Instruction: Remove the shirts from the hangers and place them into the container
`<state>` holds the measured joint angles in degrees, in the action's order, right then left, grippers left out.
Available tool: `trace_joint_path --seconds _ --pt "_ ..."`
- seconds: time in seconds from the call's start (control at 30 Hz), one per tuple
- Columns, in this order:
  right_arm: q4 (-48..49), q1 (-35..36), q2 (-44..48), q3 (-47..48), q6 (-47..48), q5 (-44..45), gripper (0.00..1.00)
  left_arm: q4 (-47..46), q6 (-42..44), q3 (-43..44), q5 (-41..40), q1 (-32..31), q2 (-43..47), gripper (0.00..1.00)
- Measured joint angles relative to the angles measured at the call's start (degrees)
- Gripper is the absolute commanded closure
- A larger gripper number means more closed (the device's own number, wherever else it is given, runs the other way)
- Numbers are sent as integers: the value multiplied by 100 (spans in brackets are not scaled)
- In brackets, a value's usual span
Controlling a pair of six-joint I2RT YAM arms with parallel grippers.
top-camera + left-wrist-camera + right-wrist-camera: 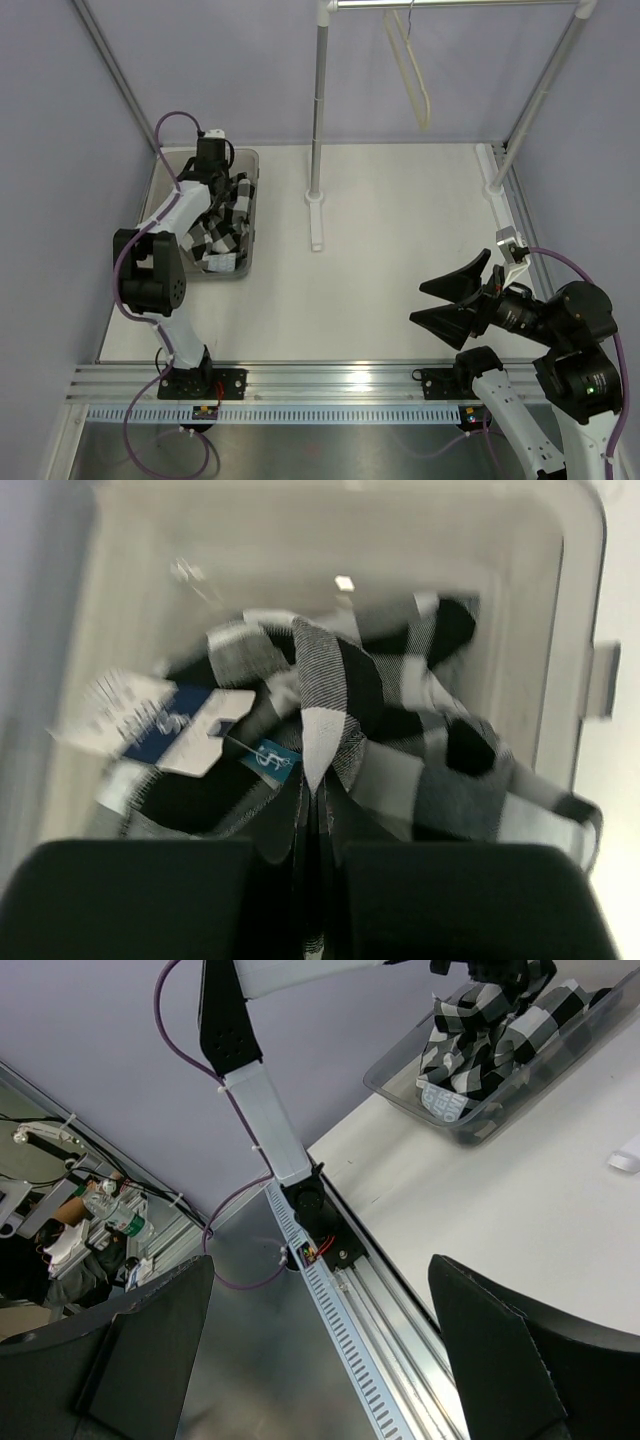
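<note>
The black-and-white checked shirt (pixel 225 228) lies bunched inside the translucent grey container (pixel 252 165) at the table's far left. My left gripper (pixel 212 172) reaches down into the container and is shut on a fold of the shirt (pixel 400 750); in the left wrist view the cloth runs between the closed jaws of the left gripper (pixel 318 880). Paper tags (pixel 165 728) lie on the fabric. The cream hanger (pixel 410 70) hangs bare on the rail at the top. My right gripper (pixel 416 303) hovers open at the near right and holds nothing. The right wrist view shows the shirt (pixel 500 1030) in the container (pixel 470 1125).
A metal rack stands at the back, with a centre post (pixel 317 120) on a white foot (pixel 316 215) and a slanted post (pixel 545 95) at the right. An aluminium rail (pixel 300 385) runs along the table's near edge.
</note>
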<state>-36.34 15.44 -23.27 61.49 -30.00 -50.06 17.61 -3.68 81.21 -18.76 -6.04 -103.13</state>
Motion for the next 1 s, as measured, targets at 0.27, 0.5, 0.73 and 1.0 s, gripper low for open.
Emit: trace_joint_path --seconds 0.27,0.5,0.73,1.0 --pt "-22 0 17 17 0 33 1 999 -1290 -229 516 -11 -280 85" --pt "-219 2 26 197 24 177 1 828 -1777 -960 634 -13 177 20" --pt "-247 7 79 212 15 264 1 -592 -1189 -1851 -17 -549 2444 1" --pt "-463 15 -208 205 177 796 1 -1248 -824 -1786 -833 -1928 4041 1"
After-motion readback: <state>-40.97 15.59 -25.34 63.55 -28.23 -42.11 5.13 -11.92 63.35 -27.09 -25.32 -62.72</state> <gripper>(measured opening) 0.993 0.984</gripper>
